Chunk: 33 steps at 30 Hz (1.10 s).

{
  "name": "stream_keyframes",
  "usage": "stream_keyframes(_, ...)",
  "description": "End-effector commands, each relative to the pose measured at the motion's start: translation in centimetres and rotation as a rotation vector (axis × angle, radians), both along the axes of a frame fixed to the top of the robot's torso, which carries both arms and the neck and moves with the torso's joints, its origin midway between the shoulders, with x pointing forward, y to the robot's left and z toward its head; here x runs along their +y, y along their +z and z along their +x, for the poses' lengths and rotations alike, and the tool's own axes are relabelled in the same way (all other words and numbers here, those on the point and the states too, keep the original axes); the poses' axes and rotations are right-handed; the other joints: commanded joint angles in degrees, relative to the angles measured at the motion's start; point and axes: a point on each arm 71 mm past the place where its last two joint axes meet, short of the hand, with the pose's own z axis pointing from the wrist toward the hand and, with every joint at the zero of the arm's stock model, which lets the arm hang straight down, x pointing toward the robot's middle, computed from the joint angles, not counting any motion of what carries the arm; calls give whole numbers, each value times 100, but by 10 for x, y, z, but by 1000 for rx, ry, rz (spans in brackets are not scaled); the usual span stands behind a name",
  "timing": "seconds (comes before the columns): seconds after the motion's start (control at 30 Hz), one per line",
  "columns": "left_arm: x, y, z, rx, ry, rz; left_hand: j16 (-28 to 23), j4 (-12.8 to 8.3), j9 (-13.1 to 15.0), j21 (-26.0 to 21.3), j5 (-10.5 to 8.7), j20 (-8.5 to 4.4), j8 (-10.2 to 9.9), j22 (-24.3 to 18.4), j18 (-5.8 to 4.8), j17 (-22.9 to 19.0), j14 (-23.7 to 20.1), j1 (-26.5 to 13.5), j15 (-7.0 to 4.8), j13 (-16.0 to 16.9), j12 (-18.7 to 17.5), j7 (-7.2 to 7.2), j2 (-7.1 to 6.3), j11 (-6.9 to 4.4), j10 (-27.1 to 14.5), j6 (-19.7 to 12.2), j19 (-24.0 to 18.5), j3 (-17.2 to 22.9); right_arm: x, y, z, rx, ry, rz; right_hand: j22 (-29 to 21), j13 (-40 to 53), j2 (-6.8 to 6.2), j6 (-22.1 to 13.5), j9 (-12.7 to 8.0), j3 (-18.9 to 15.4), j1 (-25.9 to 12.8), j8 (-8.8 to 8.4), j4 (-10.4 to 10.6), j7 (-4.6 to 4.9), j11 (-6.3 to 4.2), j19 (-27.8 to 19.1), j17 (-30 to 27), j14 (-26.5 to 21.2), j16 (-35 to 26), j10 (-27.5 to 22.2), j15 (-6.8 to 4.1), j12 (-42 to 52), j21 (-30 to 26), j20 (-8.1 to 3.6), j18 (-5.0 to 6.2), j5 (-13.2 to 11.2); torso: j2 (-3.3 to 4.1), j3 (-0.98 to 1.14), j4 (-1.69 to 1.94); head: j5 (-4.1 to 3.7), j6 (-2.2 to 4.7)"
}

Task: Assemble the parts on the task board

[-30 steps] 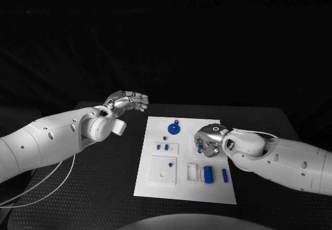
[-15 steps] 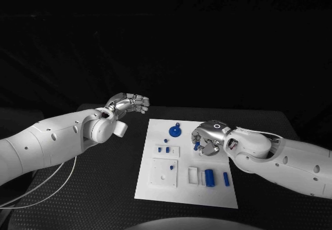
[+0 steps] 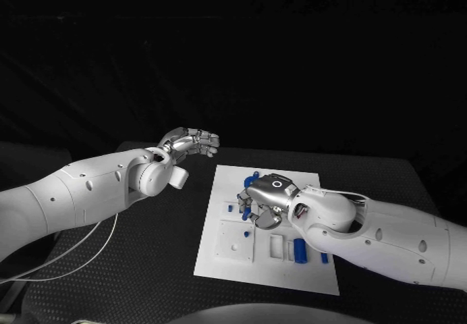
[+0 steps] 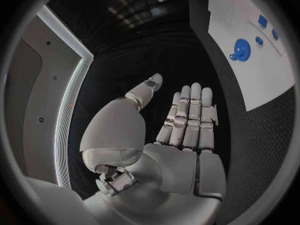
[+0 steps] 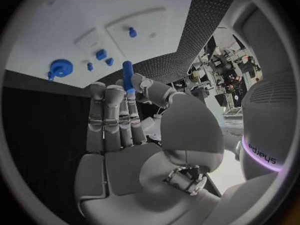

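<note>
My right hand (image 5: 125, 130) pinches a blue peg (image 5: 127, 76) above the task board (image 3: 226, 260); the grip sits high on it, so it may tilt and miss its hole. Left hand (image 4: 181, 120) hangs spread and empty off the board.

A black tabletop (image 3: 136, 270) with a fine woven texture spreads under everything. A thin white cable (image 3: 59, 260) trails in loops across its near left part.
</note>
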Motion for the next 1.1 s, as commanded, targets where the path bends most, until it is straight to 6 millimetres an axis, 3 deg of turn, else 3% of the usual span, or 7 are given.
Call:
stream_keyframes(0.03,-5,1,0,-5,-13,-18,-21,41,-7,-32,16,4,29,9,109,10,44,21,-7,-9,8,9,43,7,21,-24,48,-2,4,-4,-5,-13,30,-1,119,108,60,42,6,47,-13,18,-3,7,-7,29,6,-16,23,153,-38,26,35,-9,121,18,2,-8,19,44,-27)
stream_keyframes(0.13,-8,1,1,-6,-14,-19,-22,43,-7,-33,16,3,31,10,109,13,46,21,-8,-10,9,9,46,6,24,-23,49,-2,8,-9,-9,-7,41,0,118,109,63,40,7,49,-14,17,-5,7,-6,28,6,-18,24,152,-37,24,37,-9,121,18,6,-10,4,120,-40)
stream_keyframes(0.23,-10,1,2,-5,-16,-20,-24,45,-7,-34,16,3,33,11,108,16,47,20,-8,-11,10,8,50,6,26,-22,50,-2,16,-15,-14,6,60,0,118,110,65,40,7,49,-14,17,-7,7,-6,27,7,-19,25,152,-37,24,39,-10,121,18,3,-12,-7,139,-66)
stream_keyframes(0.47,-15,0,3,-5,-24,-24,-27,48,-8,-36,15,3,34,13,108,20,48,19,-9,-13,11,8,54,6,29,-21,51,-3,31,-33,-27,40,93,-4,117,112,68,39,9,51,-16,16,-11,7,-6,25,8,-21,27,151,-37,22,43,-11,121,18,0,-2,10,219,-105)
stream_keyframes(0.53,-16,0,2,-5,-26,-24,-28,48,-8,-37,15,3,35,13,108,22,48,19,-10,-13,11,7,55,5,30,-21,50,-3,32,-38,-29,40,99,-14,117,112,70,39,9,51,-16,16,-13,7,-6,25,8,-22,28,151,-37,22,44,-12,121,18,-1,0,-1,254,-117)
stream_keyframes(1.1,-18,0,3,-3,-32,-27,-35,49,-10,-42,15,2,36,15,106,28,47,18,-11,-17,10,7,59,4,31,-23,49,-4,33,-61,-32,47,96,-64,116,116,75,41,12,54,-16,15,-26,6,-6,20,9,-24,33,151,-37,19,52,-14,121,18,3,1,-10,337,-178)
